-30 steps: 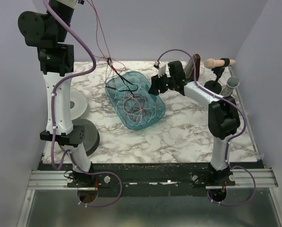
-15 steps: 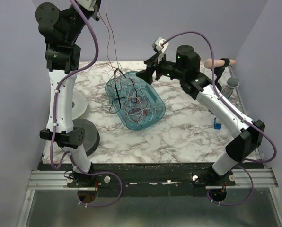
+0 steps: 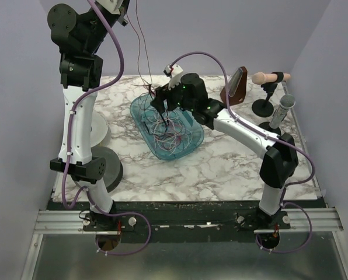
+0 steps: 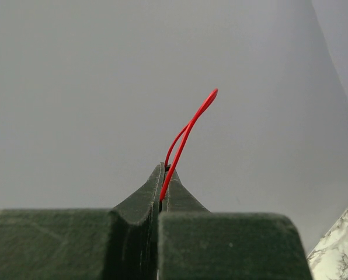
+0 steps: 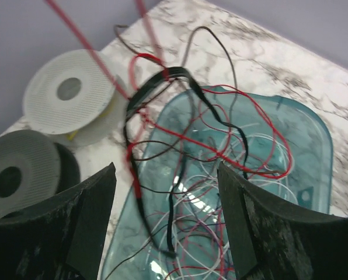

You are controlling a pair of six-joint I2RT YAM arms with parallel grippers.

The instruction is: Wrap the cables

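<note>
The cables (image 3: 169,129) are thin red, black, white and pink wires lying in loops inside a clear teal tray (image 3: 195,142). A few strands (image 3: 140,52) rise from the tray toward my left arm, which runs out of the top of the overhead view. In the left wrist view my left gripper (image 4: 164,170) is shut on a red wire (image 4: 188,125) that loops out past its tips. My right gripper (image 3: 162,106) hangs over the tray's back end, open. Between its fingers (image 5: 166,166) nothing is held; the cables (image 5: 221,153) and tray (image 5: 314,125) show below.
A white spool (image 3: 96,129) and a dark grey spool (image 3: 105,167) sit left of the tray, and the white spool (image 5: 69,90) also shows in the right wrist view. At the back right stand a brown wedge (image 3: 237,86), a wooden-handled stand (image 3: 270,77) and a grey cylinder (image 3: 284,107).
My right arm has swung left from beside the tray to above its back end, and its jaws have opened wider. The left arm has come down, lowering the strands.
</note>
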